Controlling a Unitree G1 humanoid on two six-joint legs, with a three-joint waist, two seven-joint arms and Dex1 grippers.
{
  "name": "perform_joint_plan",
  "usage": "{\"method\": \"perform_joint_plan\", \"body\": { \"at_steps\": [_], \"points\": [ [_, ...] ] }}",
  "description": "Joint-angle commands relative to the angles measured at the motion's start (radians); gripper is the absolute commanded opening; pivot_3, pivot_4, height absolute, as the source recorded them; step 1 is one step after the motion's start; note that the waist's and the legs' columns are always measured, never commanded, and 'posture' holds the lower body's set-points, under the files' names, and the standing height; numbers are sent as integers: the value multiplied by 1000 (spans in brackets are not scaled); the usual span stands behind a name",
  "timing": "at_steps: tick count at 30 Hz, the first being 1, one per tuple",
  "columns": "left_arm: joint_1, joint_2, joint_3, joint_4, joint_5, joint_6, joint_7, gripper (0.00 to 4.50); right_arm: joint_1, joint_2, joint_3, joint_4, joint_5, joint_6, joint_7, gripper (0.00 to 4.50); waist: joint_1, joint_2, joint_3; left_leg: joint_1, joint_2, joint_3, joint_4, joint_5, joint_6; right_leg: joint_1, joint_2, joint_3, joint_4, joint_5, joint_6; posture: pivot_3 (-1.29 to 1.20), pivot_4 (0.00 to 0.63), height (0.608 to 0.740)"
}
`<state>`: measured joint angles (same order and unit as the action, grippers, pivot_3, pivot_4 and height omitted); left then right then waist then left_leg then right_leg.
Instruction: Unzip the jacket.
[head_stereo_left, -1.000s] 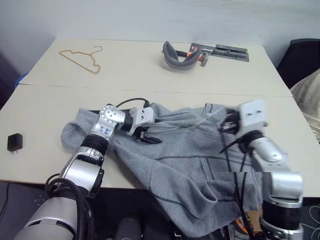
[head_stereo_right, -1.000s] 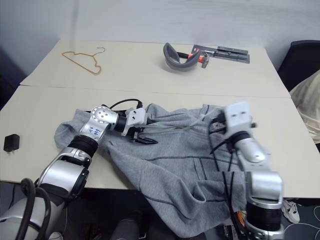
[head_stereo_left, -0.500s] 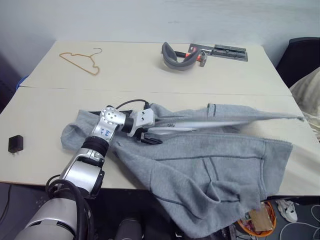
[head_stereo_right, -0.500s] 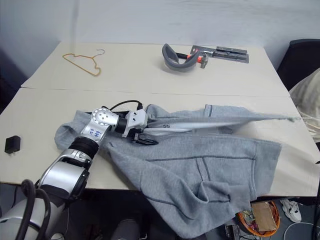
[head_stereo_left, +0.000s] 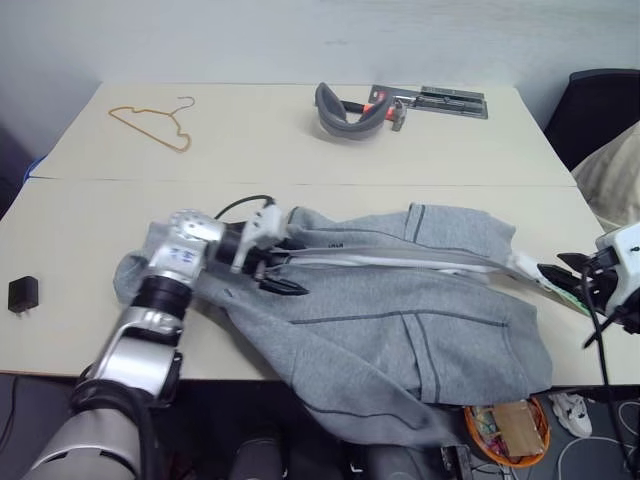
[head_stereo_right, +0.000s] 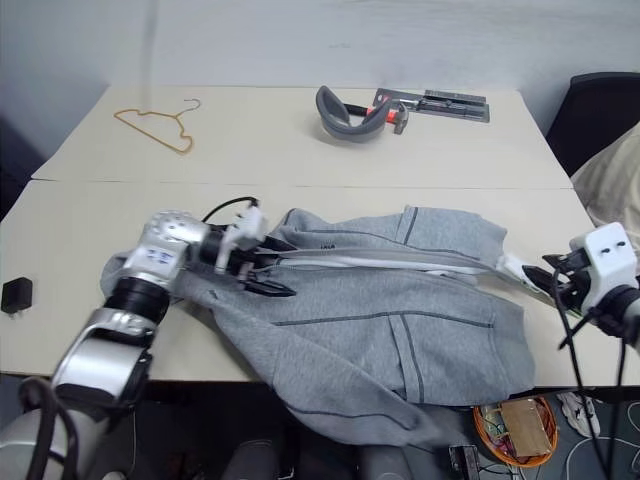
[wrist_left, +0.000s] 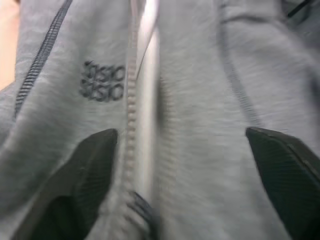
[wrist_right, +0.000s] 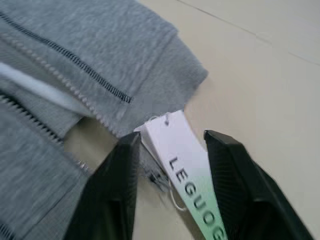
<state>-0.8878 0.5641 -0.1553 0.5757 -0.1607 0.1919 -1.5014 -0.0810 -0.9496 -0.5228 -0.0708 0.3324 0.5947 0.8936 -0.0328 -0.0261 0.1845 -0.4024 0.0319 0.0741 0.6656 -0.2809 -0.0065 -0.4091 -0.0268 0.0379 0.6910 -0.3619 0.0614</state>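
Right gripper (wrist_right: 170, 145) swung out to jacket (head_stereo_right: 400, 310) hem, fingers parted astride its tag (wrist_right: 187, 185); left gripper (wrist_left: 180, 150) wide over the one zipper (wrist_left: 142, 100).

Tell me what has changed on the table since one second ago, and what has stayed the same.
The right gripper has pulled out toward the table's right edge, and the jacket front now lies parted along its zipper. Its fingers now stand open around the white and green tag. The left gripper has opened wider at the collar. The hanger and the tools at the far edge have stayed put.
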Motion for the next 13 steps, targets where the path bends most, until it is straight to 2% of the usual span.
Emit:
{"method": "perform_joint_plan", "body": {
  "at_steps": [1,4,5,9,11,13],
  "points": [
    [16,170,51,-174,-146,202,-101,4500,65,-110,-122,-5,98,28,199,3273,1,0,0,0,0,-1,0,0,0,1,0,0,0,0,0,0,150,740],
    [39,367,71,-249,-251,281,-113,4500,157,-207,-261,-3,173,100,391,4357,-1,0,0,0,0,-1,-2,-1,1,0,0,0,-1,0,0,0,150,740],
    [40,427,94,-228,-240,259,-113,4500,194,-236,-325,9,185,115,467,4470,-1,0,0,0,0,-1,-2,-1,1,0,0,0,-2,0,0,0,150,740],
    [63,574,129,-165,-222,189,-113,4500,268,-293,-457,67,198,149,603,4470,2,0,0,4,0,-2,-2,-3,5,6,-1,-2,-5,0,0,0,150,740],
    [79,607,138,-148,-217,165,-106,4500,282,-297,-476,83,196,148,622,4470,2,-1,1,16,0,-2,-6,-5,6,20,-1,-2,-11,-1,-1,0,150,740],
    [99,616,150,-139,-203,127,-76,4500,284,-286,-471,82,197,141,615,4470,3,-1,1,20,0,-4,-8,-7,7,25,-1,-4,-15,-1,-1,0,150,740]
  ]
}}
